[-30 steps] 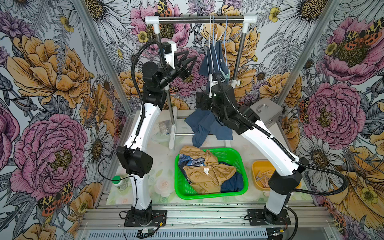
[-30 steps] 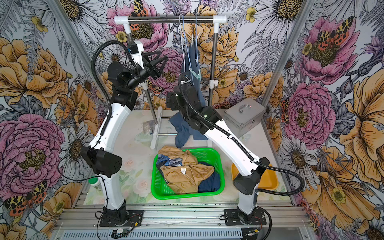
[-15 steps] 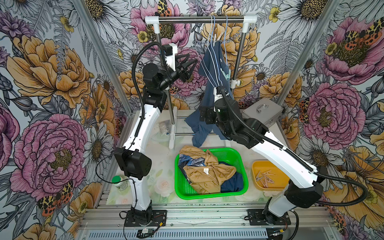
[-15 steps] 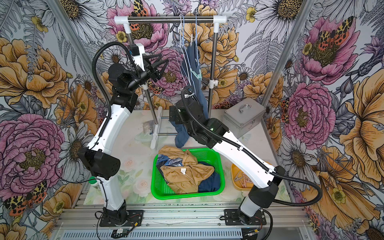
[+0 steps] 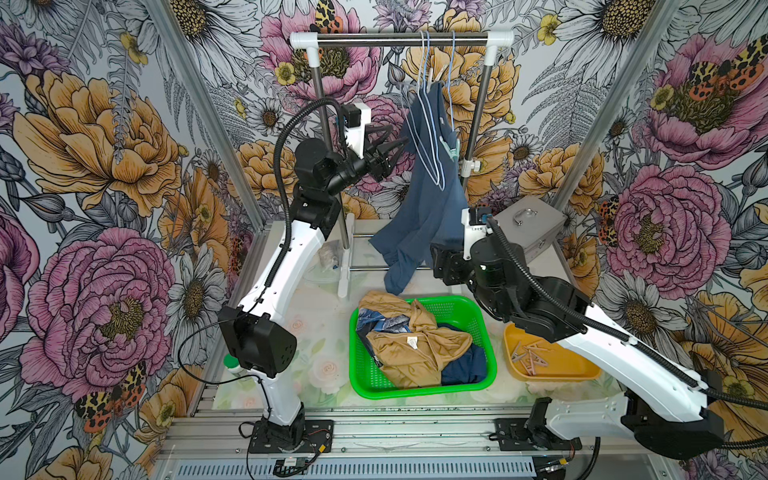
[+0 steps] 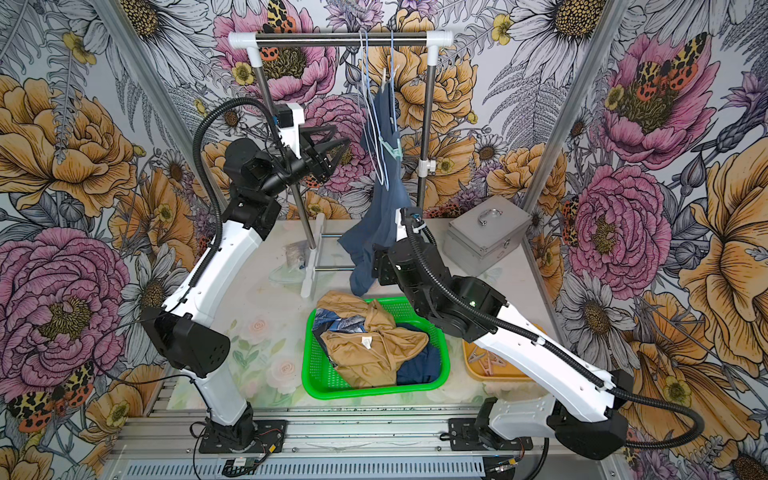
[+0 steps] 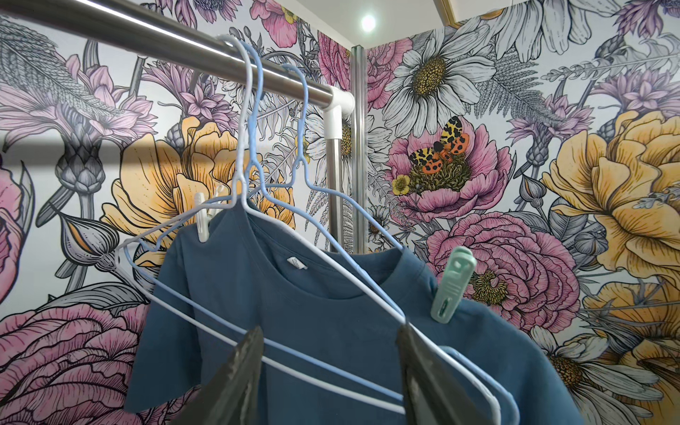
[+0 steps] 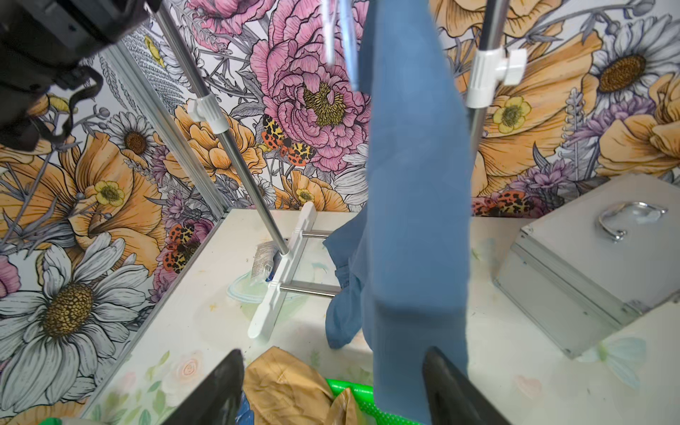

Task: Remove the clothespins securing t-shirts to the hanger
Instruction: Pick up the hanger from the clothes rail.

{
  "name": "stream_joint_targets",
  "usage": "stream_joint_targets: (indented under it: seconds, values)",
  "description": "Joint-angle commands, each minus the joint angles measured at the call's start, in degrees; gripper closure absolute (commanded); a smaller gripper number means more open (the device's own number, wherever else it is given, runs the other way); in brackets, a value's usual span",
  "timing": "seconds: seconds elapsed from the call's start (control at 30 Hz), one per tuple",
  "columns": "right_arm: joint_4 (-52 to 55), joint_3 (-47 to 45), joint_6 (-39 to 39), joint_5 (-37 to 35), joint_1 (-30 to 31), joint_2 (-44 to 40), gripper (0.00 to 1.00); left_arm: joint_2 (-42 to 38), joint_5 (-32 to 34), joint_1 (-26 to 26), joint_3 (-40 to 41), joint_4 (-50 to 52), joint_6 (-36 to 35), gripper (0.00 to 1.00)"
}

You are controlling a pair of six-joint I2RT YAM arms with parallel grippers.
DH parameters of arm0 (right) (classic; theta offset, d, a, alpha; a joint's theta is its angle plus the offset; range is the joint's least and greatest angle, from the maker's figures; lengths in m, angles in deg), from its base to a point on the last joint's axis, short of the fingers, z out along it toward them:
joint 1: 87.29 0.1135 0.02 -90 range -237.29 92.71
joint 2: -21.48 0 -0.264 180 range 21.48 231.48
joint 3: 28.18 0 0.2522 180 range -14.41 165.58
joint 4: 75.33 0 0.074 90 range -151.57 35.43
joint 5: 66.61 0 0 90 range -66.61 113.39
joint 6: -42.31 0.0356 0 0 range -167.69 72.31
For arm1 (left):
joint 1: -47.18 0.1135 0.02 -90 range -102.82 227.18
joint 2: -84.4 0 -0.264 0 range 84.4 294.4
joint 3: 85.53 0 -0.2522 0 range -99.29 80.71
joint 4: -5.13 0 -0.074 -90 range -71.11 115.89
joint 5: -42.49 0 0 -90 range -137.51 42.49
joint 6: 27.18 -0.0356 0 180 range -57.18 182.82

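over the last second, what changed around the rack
The right gripper dropped from up near the mint clothespin to the blue t-shirt's lower hem, closer to the green basket; its jaws stand open, holding nothing. The left gripper eased slightly closer to the hangers, open. Unchanged: the mint and pale clothespin clip the shirt, shirts in the basket, pins in the yellow tray.

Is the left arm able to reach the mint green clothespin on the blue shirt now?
Probably yes: the left gripper, jaws open, faces the mint green clothespin, with nothing covering it. Only the hanger wires hang close by.
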Motion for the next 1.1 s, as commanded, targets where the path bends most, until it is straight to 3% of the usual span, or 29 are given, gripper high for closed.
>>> stream_joint_targets:
  seconds: [0.0,0.23,0.63,0.87,1.07]
  values:
    - [-0.11,-0.88,-1.24,-2.65,-0.13,-4.67,0.26,-3.13,2.14,-1.01,1.54,1.54,-2.67,0.41]
    - [-0.09,4.56,-7.73,0.21,-4.6,-4.7,0.28,-5.07,4.71,-3.32,3.83,2.92,-4.41,0.41]
    - [-0.11,21.02,-11.16,16.08,-14.62,9.24,0.28,-6.49,6.94,-3.89,2.13,7.93,-7.18,0.4]
    - [-0.14,27.87,-11.52,18.58,-17.84,15.07,0.29,-5.09,6.71,-3.41,-0.86,8.83,-7.06,0.4]
    - [-0.15,30.06,-10.52,18.19,-21.36,17.34,0.39,-2.8,6.68,-3.41,-5.79,11.12,-6.84,0.4]
